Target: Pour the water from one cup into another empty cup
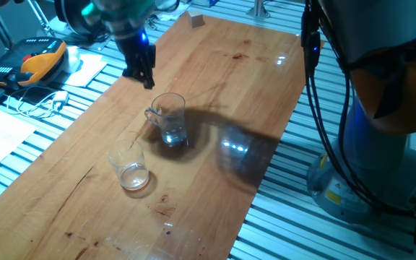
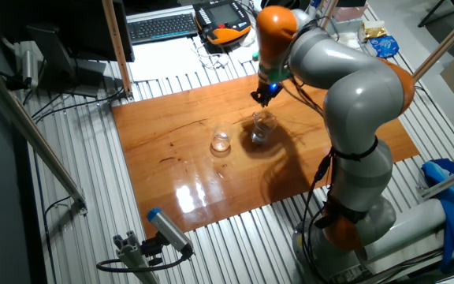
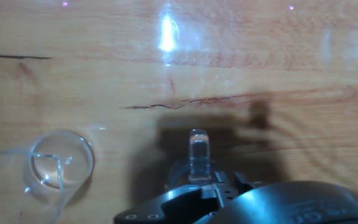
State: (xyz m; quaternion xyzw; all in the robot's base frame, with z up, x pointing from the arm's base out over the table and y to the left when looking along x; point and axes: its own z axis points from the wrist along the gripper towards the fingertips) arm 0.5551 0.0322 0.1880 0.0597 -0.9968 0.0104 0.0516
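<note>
Tool point(image 1: 146, 76) hanging above the counter point(image 1: 251, 87) just behind the mug point(image 1: 169, 119), touching neither glass, dark fingers close together and gripping nothing, though whether fully clenched cannot be told. Two glasses on the wooden counter, both upright and a little apart: one mug with a looped handle, a little water point(image 1: 173, 136) pooled at its bottom, and one handleless tumbler point(image 1: 129, 167) standing nearer the front edge. In the hand view, one clear glass point(image 3: 59, 163) at lower left, seen from above, well to the side of the tool's body.
</note>
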